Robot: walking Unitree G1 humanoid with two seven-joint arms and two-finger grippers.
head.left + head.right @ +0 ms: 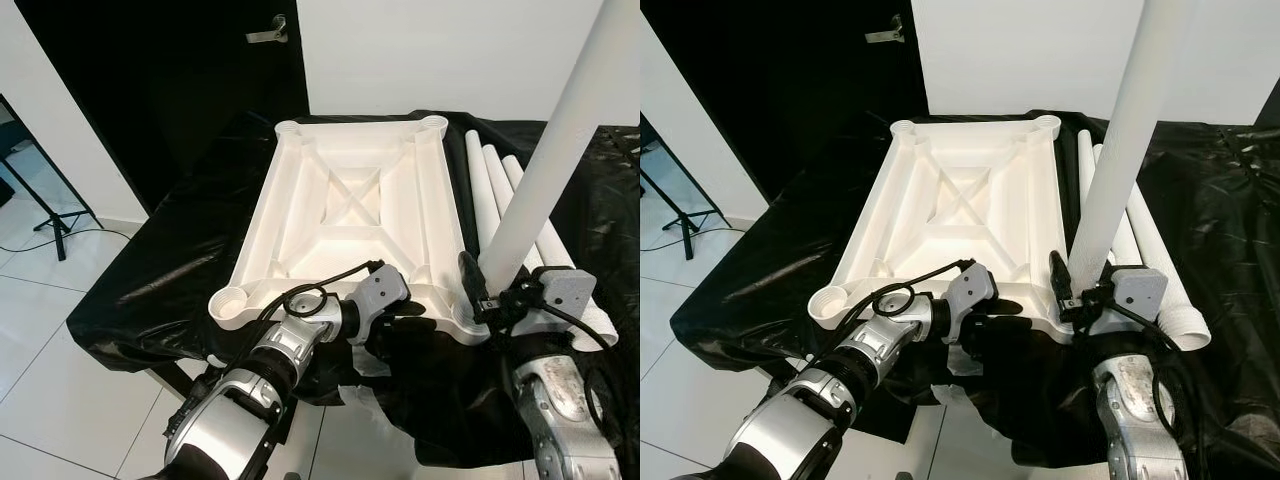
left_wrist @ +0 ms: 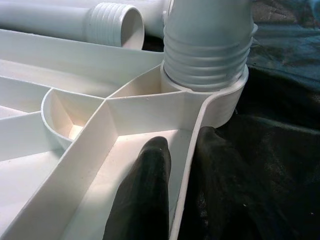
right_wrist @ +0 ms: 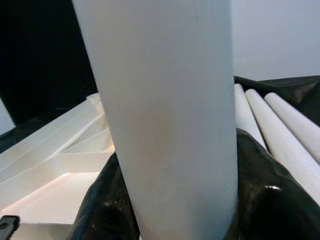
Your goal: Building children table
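White moulded plastic tabletop (image 1: pixel 350 205), upside down on a worktop (image 1: pixel 150 270) draped in glossy black sheeting, ribbed underside with a diagonal cross and round corner sockets. Left pincer (image 2: pixel 172 200) pinches the near rim, one finger (image 2: pixel 142 195) inside and one outside. Right pincer (image 3: pixel 165 200) clamps a smooth white tubular leg (image 1: pixel 555 140), upright with its threaded end in the near right socket and its top cut off; spare legs (image 1: pixel 500 185) lie alongside.
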